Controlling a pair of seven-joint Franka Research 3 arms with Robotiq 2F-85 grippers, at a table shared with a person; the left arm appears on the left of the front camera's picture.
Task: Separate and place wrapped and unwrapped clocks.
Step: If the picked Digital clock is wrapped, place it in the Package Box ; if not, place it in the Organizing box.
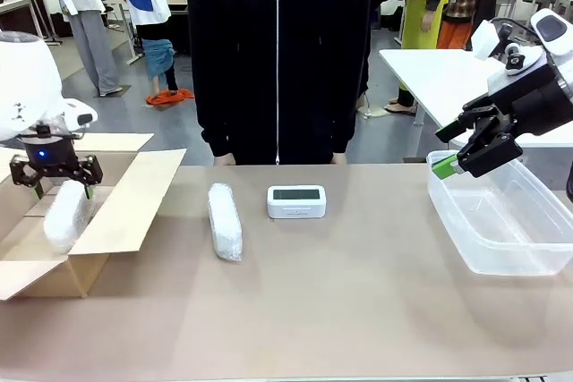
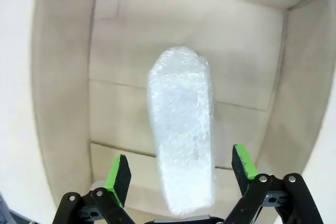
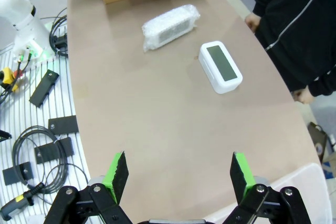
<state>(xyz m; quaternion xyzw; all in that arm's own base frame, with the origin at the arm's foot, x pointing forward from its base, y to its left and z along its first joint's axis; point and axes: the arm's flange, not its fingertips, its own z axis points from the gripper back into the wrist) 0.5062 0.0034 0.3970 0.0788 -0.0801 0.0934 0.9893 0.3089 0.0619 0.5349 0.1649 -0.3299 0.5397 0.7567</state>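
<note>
Tan table (image 1: 358, 310), cardboard box (image 1: 134, 203) at your left.
Your left tool (image 1: 61, 187) hangs released above the boxed wrapped clock (image 1: 67, 216); right tool (image 3: 178, 166) spread, empty.

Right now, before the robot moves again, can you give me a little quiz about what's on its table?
1. True or false: the bare digital clock lies inside the clear plastic tub.
2. Pick one: what is right under the open left claw, above the cardboard box?
A) a bubble-wrapped bundle
B) a banana
C) a cup
3. Count: how many bubble-wrapped bundles are there altogether?

Key
1: false, it lies on the table.
2: A.
3: two. The other one lies beside the clock.
</note>
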